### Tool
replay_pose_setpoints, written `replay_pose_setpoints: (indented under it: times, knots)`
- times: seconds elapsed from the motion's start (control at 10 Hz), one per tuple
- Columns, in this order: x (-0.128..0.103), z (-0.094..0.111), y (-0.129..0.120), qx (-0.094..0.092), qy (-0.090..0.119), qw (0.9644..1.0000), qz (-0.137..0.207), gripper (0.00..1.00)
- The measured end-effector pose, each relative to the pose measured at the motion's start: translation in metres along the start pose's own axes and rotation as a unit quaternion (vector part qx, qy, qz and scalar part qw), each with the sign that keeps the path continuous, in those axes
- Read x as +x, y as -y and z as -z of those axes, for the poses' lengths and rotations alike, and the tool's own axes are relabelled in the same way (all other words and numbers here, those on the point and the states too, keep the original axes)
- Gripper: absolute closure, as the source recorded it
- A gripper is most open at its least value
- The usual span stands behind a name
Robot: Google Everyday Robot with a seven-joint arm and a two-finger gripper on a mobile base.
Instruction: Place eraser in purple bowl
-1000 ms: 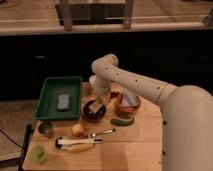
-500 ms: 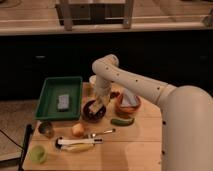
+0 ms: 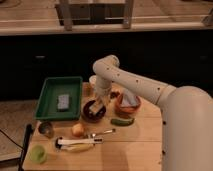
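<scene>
1. From where I stand, the pale arm bends down from the right. Its gripper [image 3: 97,103] hangs right over the purple bowl [image 3: 93,118], near the middle of the tabletop [image 3: 140,147].
2. The fingers [image 3: 102,101] look clamped on the eraser [image 3: 93,106], a small pale tan block sitting between their tips.
3. The eraser shows within the outline of the purple bowl. In this dim light I cannot tell whether it touches the bottom.
4. Just right of the purple bowl stands an orange bowl [image 3: 128,107] with white stuff in it.
5. To the left lies a green tray [image 3: 47,85] with a grey block [image 3: 63,101] inside it, well apart from the gripper.
</scene>
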Motion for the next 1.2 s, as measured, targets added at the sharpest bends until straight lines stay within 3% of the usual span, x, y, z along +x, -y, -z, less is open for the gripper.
replay_pose_setpoints:
  times: [1.2]
  knots:
    - [-0.0022,-0.0067,-0.0034,0.001,0.009,0.9999,0.009,0.98]
